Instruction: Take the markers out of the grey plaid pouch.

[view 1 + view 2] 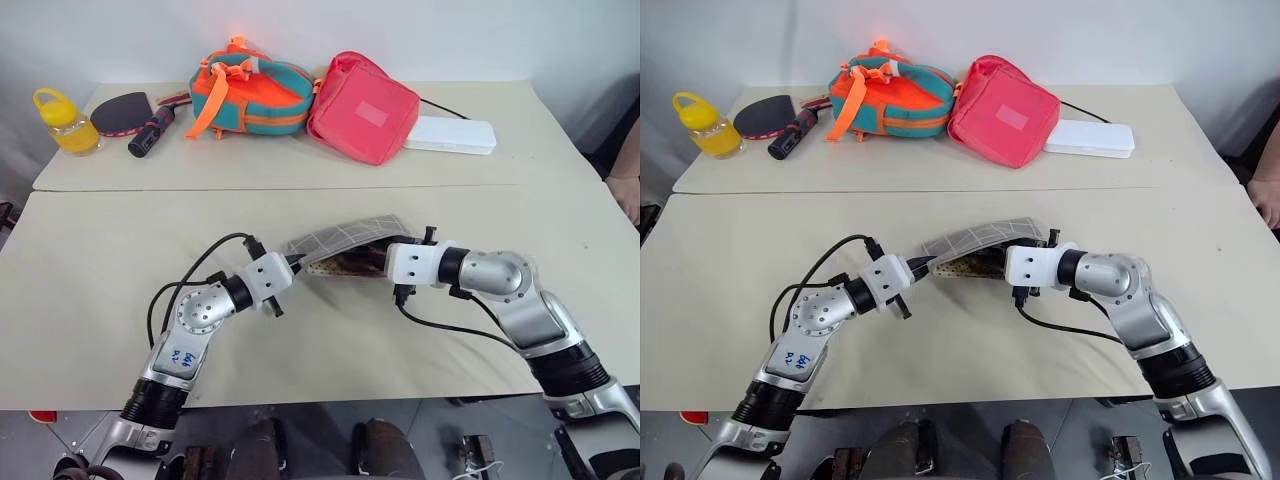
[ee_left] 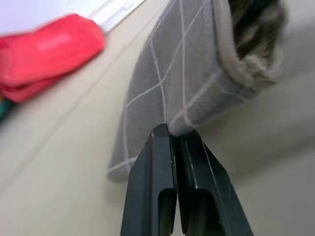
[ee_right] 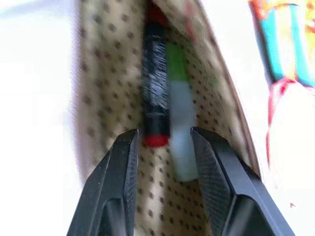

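The grey plaid pouch [image 1: 345, 238] hangs lifted off the front table between my two arms, its mouth turned toward my right arm. My left gripper [image 2: 172, 130] is shut on the pouch's fabric edge at its left end. My right gripper [image 3: 162, 135] reaches into the open mouth over the dotted lining. Two markers lie side by side inside: a black one with red ends [image 3: 155, 88] and a green one with a pale cap [image 3: 176, 64]. Their near ends sit between my right fingers, which stand apart, with a thin gap beside the red-ended marker.
On the far table lie a teal and orange backpack [image 1: 250, 95], a pink-red bag [image 1: 362, 108], a white flat box [image 1: 452, 134], a table tennis paddle [image 1: 125, 112] and a yellow bottle [image 1: 65, 122]. A person's hand [image 1: 628, 190] rests at the right edge.
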